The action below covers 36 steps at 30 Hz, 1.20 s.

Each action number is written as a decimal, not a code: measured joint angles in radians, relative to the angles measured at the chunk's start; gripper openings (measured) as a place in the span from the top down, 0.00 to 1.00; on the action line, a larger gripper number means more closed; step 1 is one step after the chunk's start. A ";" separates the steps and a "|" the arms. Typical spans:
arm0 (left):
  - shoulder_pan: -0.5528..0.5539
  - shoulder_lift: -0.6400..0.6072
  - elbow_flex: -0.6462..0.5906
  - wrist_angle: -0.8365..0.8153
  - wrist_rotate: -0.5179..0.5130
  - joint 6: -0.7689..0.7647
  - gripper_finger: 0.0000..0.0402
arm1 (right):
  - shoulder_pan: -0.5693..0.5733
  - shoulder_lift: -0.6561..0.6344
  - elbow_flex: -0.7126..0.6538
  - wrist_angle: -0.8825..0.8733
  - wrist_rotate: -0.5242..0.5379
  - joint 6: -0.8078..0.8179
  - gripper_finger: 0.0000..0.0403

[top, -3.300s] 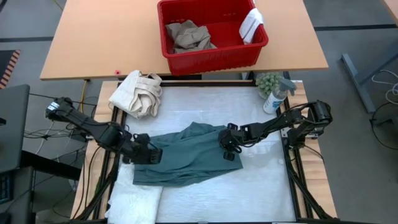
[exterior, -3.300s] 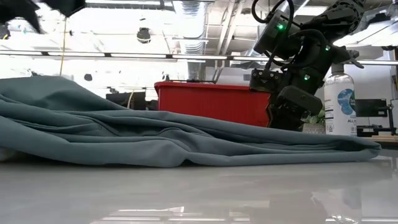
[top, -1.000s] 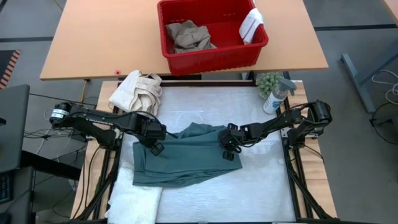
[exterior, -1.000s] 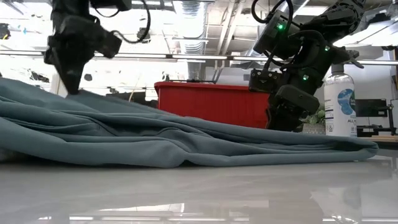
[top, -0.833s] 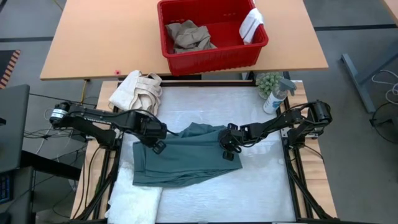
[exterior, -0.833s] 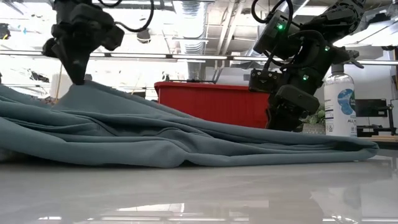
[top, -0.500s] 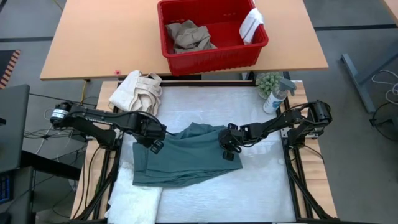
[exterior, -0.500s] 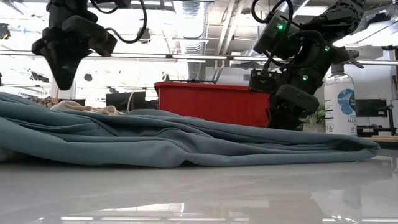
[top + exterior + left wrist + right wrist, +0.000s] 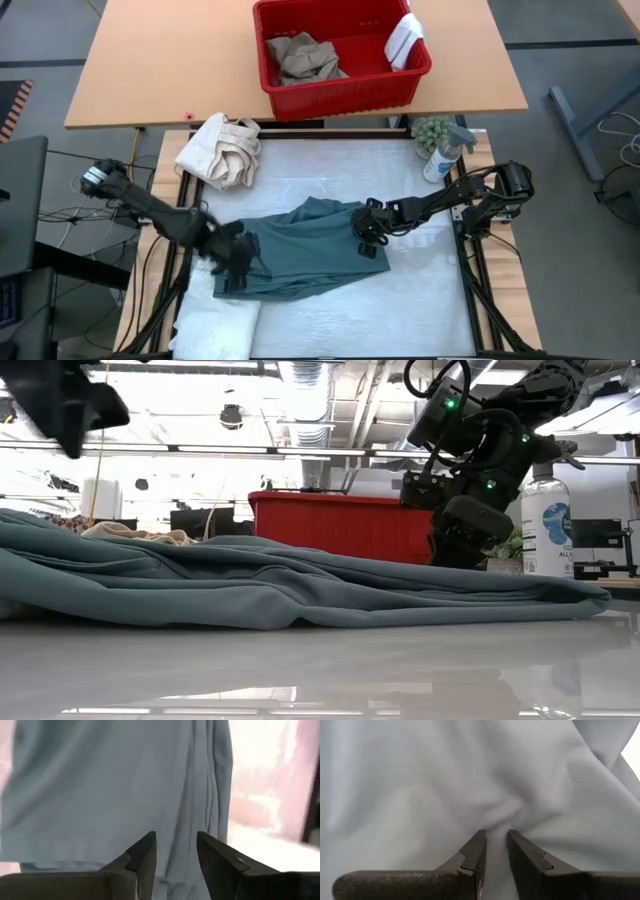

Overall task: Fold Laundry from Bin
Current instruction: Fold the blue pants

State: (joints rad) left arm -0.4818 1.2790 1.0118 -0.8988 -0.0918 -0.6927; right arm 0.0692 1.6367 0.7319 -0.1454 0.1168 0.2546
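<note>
The fingers of the right gripper [image 9: 494,851] pinch a fold of the teal-green garment [image 9: 300,255], which lies mid-table; the left gripper [image 9: 176,851], jaws apart and empty, hangs over its left edge. For a clean fold, the operator should regrip that edge squarely while the right pinch anchors the cloth.

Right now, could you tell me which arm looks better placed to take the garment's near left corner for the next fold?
Left, probably. The left tool is open over the teal garment's left edge, holding nothing. The right tool is pinching a fold at the garment's right side, anchoring it.
</note>
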 joint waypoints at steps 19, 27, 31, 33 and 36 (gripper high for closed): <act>-0.103 0.250 -0.002 0.041 -0.045 0.094 0.67 | -0.012 0.000 0.000 -0.001 -0.021 0.000 0.73; -0.065 0.274 -0.002 0.026 -0.019 0.052 0.67 | -0.011 0.000 0.000 0.001 -0.033 0.001 0.73; -0.043 0.272 -0.002 0.022 0.050 0.025 0.70 | -0.011 0.000 0.000 0.002 -0.035 0.001 0.73; -0.036 0.272 0.000 0.022 0.103 0.018 0.73 | -0.011 0.000 0.000 0.003 -0.036 0.001 0.73; -0.032 0.272 0.021 0.011 0.121 -0.001 0.79 | -0.011 0.000 -0.001 0.004 -0.038 0.001 0.73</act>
State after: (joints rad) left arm -0.5134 1.5509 1.0332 -0.8882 0.0291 -0.6932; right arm 0.0578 1.6363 0.7311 -0.1417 0.0791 0.2554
